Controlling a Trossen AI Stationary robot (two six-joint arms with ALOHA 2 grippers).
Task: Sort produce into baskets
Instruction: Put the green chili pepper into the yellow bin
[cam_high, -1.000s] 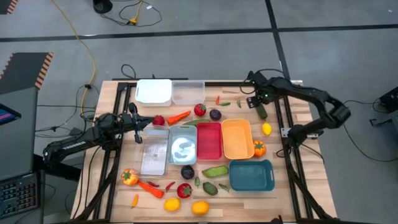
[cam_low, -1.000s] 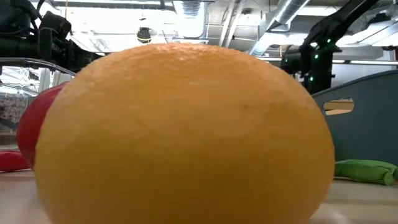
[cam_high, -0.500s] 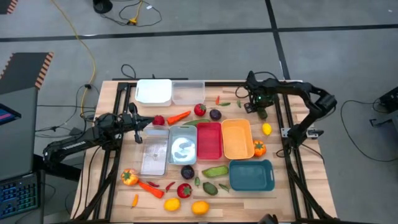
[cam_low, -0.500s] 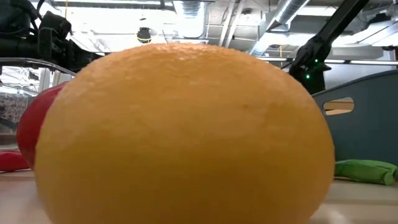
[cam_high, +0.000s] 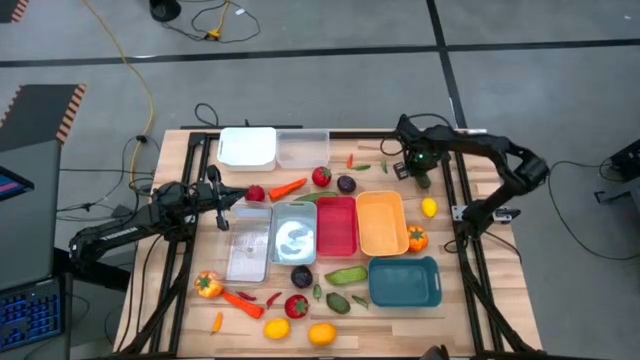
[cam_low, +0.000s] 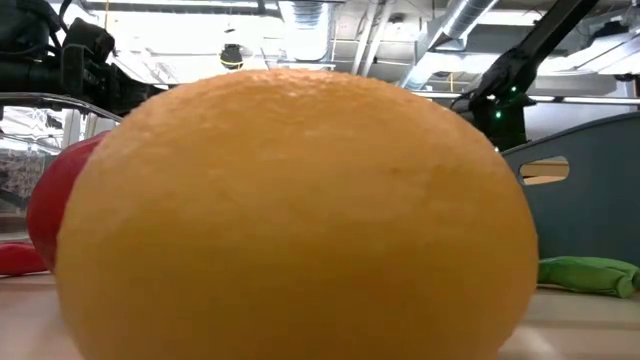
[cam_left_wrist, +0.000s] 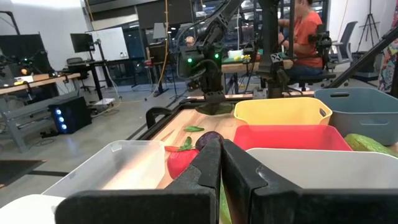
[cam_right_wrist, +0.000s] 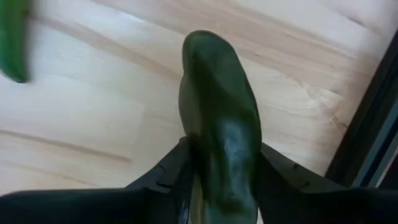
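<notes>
My right gripper (cam_right_wrist: 219, 180) was down at the upper right of the overhead frame, near the table's right rail, with its two fingers pressed against the sides of a dark green cucumber (cam_right_wrist: 217, 118). The cucumber lay on the wooden table (cam_right_wrist: 81, 124), most of its length sticking out past my fingertips. My left gripper (cam_left_wrist: 221, 163) waited at the left of the table by the clear basket (cam_high: 248, 243), fingers pressed together on nothing.

The baskets sat mid-table: a red basket (cam_high: 337, 224), a yellow basket (cam_high: 381, 222) and a teal basket (cam_high: 404, 281) lower right, with the rest of the produce scattered around them.

My worry was the hold. I had the cucumber near one end, so on lifting, the long free end could sag and twist it out of my fingers. Its smooth rounded skin could also squirt forward under the squeeze. If it dropped, it could roll toward the rail close beside it.
</notes>
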